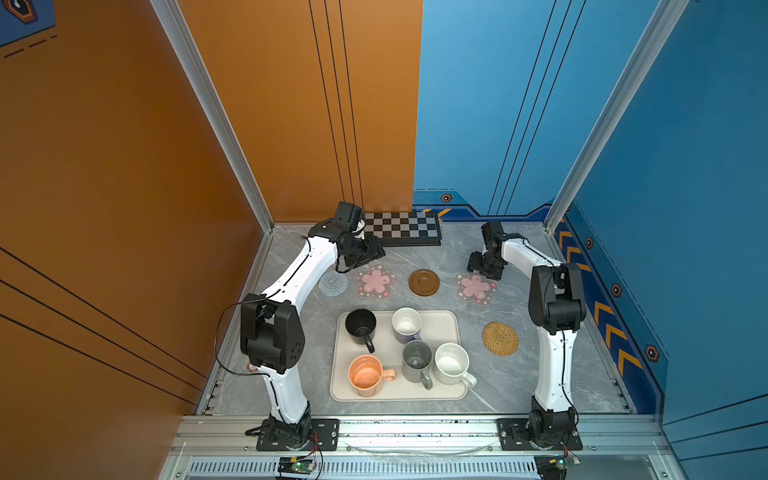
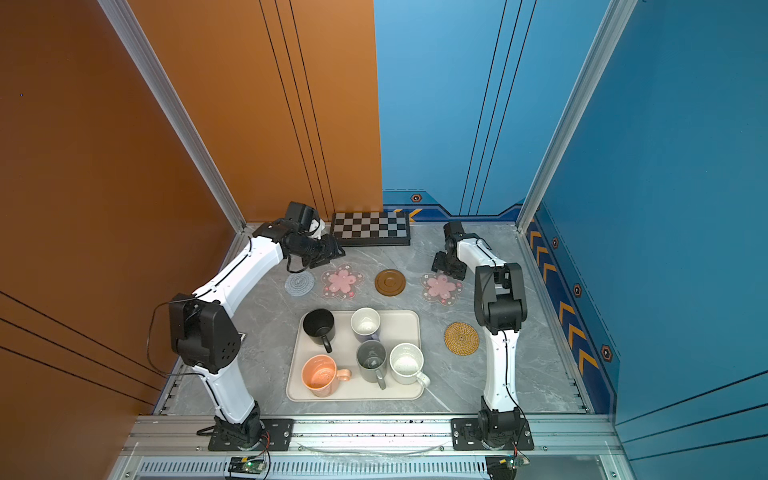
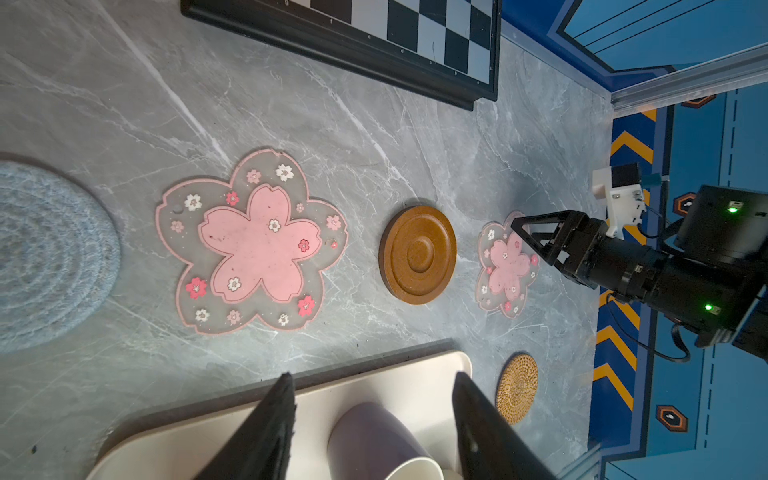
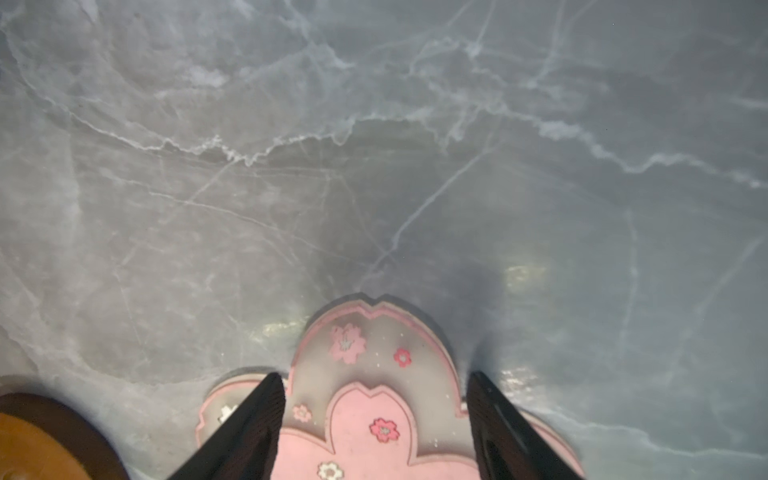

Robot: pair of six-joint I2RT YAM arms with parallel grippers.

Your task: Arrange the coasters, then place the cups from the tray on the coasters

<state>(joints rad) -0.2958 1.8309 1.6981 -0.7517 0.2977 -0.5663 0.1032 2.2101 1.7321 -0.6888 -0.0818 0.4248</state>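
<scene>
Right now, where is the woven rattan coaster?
In both top views the rattan coaster lies flat on the table, just right of the tray and off it, nearer the robot's base than the right pink flower coaster.

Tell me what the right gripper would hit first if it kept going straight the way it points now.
The pink flower coaster right below it. The right gripper points down, jaws open astride one petal; the gap left is unclear.

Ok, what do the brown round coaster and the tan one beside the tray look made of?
Brown coaster: probably wood, smooth satin finish, with raised concentric rings. Tan coaster: woven rattan or similar fibre, rough, coiled in a visible spiral.
</scene>
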